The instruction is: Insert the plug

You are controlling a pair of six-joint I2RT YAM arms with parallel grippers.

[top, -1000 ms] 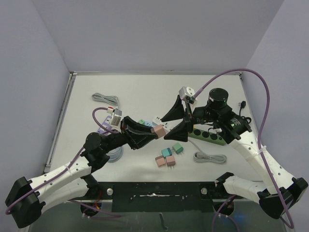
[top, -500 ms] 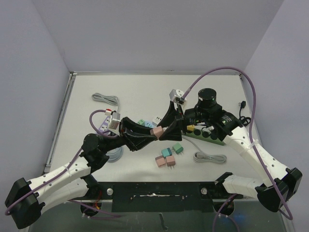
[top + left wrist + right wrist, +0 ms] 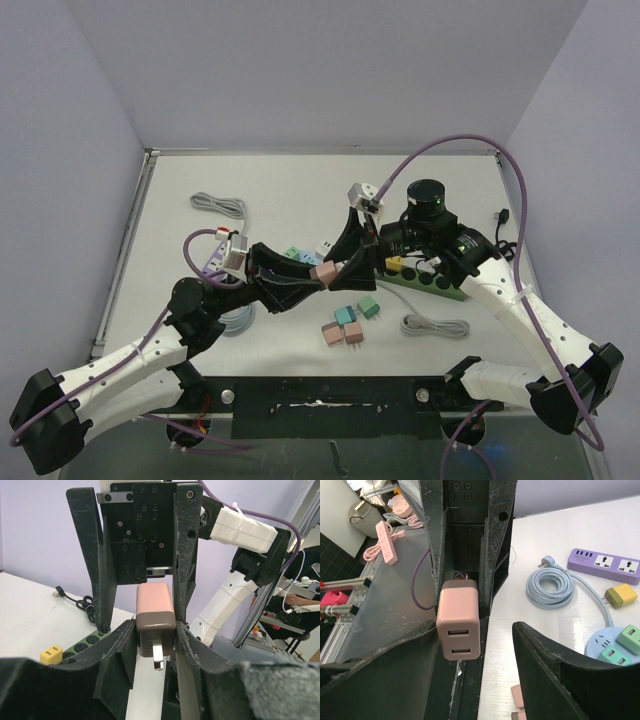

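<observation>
The plug (image 3: pixel 326 274) is a pink block with a brown end and metal prongs. My left gripper (image 3: pixel 316 278) is shut on its brown end (image 3: pixel 156 632), prongs pointing back at the wrist. My right gripper (image 3: pixel 352 262) stands open around the pink end (image 3: pixel 459 625). The plug lies close against one of its fingers (image 3: pixel 415 655), and a wide gap shows to the other finger (image 3: pixel 555 665). Both grippers meet above the table's middle. The green power strip (image 3: pixel 430 278) lies just to the right, under the right arm, with a yellow plug (image 3: pixel 395 265) in it.
Several loose pink and green plugs (image 3: pixel 348 322) lie near the front. A grey cable (image 3: pixel 435 326) lies at the right and another (image 3: pixel 218 205) at the back left. A purple power strip (image 3: pixel 607 562), a coiled blue cable (image 3: pixel 555 587) and a round blue socket hub (image 3: pixel 615 647) lie on the left.
My right gripper has moved left and brought its fingers down around the pink end of the plug, narrowing its jaws. The left gripper still holds the plug, shifted slightly.
</observation>
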